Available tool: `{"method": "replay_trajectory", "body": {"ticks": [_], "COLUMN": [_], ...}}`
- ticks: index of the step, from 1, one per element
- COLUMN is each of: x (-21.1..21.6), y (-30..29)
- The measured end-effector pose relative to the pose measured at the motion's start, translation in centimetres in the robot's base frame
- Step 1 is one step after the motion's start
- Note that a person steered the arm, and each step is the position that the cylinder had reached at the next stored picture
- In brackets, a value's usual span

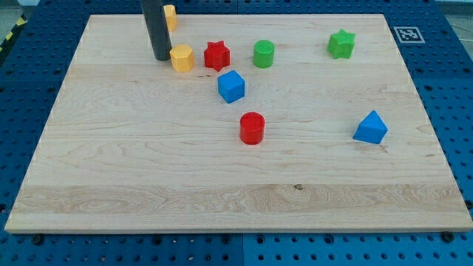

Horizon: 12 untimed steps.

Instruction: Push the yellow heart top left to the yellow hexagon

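**A:** What can go wrong for us here?

**B:** Look where my tip (162, 58) is. It sits on the board (111, 162), just left of the yellow hexagon (182, 57). It looks like it touches it, or nearly does. If we slide right, we shove the hexagon, not the heart. Then it bumps the red star (216, 55) right beside it.

**A:** And where is the yellow heart (171, 16)?

**B:** Far back, near the far edge, a bit to the right of our rod. The rod hides part of it, so we only think it is the heart. It sits behind the hexagon and apart from it.

**A:** So it is not in place yet?

**B:** We think not. It is too far to the left, so it still needs a nudge to the right. If we push it from the wrong side, it may slip off the far edge. That edge is very close to it.

**A:** Do the other blocks get in our way?

**B:** No. The green cylinder (264, 54), blue cube (231, 86), red cylinder (252, 128), green star (341, 43) and the blue block (371, 128) on the right are well apart from us.

**A:** Is our pincer open or closed? Does it hold a thing?

**B:** We have no pincer. We only have a straight dark rod. It holds nothing and can only push with its end.
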<state>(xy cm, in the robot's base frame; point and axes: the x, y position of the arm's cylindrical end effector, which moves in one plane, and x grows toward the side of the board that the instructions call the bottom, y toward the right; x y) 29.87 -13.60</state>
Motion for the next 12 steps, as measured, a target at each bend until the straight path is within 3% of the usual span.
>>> {"method": "replay_trajectory", "body": {"ticks": [1, 2, 3, 4, 9, 12], "x": [-5.4, -7.9, -10.7, -10.7, -10.3, -5.6], "y": [-5.4, -10.2, -7.8, -7.8, 8.6, 6.5]}}
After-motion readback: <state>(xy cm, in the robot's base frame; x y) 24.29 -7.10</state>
